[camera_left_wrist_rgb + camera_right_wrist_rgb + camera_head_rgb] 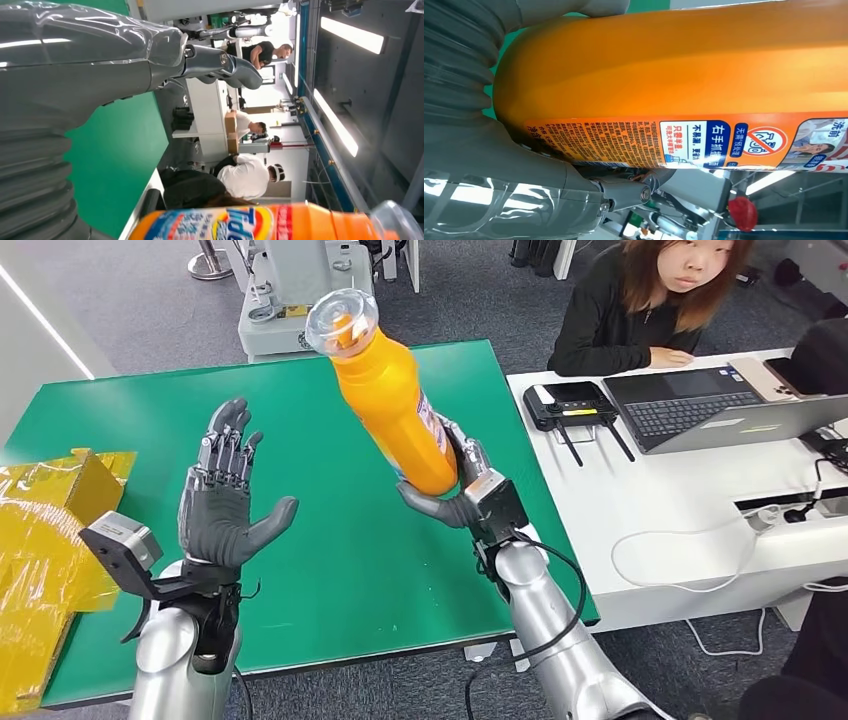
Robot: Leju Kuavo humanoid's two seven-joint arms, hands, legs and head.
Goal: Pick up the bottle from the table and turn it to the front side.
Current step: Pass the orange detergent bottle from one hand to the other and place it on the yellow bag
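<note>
Orange plastic bottle (392,400), stiff, smooth, likely slippery and fairly heavy, sits gripped near its base by right hand (462,490); left hand (222,495) hovers open, empty

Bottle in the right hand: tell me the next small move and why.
Probably bring the open left hand across to take the orange bottle by its upper body. The right hand grips only its base, it tilts above the green table, and turning it likely needs a second grip.
</note>
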